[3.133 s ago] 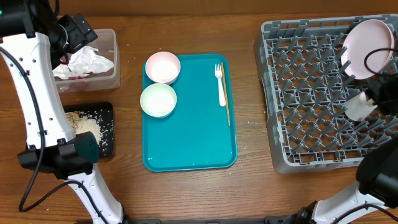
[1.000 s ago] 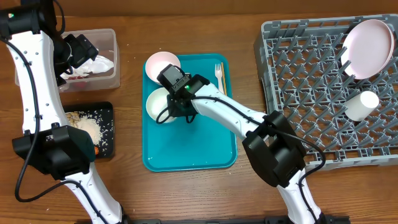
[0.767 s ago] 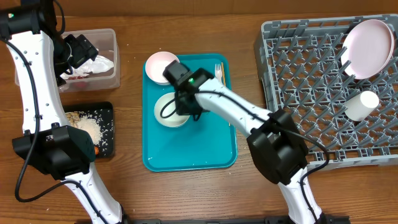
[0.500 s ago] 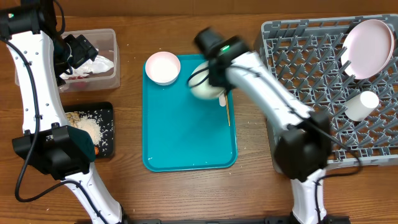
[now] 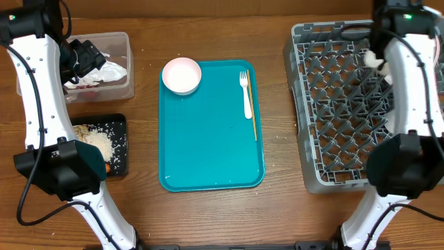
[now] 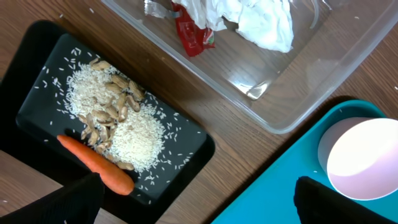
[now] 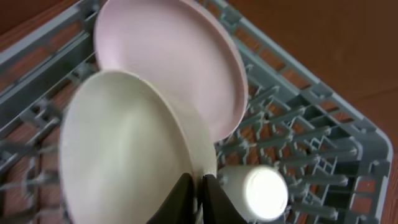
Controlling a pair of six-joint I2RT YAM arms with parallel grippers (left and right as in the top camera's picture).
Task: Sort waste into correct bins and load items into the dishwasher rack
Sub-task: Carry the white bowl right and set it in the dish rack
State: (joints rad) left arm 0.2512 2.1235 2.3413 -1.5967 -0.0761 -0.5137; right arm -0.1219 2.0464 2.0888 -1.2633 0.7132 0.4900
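My right gripper is shut on the rim of a white bowl, held tilted over the grey dishwasher rack, just in front of the pink plate and beside the small white cup. From overhead the right arm covers most of this at the rack's far right. The pink bowl, the fork and the wooden stick lie on the teal tray. My left gripper hangs open above the table between the bins, holding nothing.
The clear tub holds napkins and a red wrapper. The black tray holds rice, beige scraps and a carrot. A few grains lie on the wood near the teal tray.
My right arm lifted the bowl off the teal tray and swung it right, over the rack next to the plate. The left arm has moved lower.
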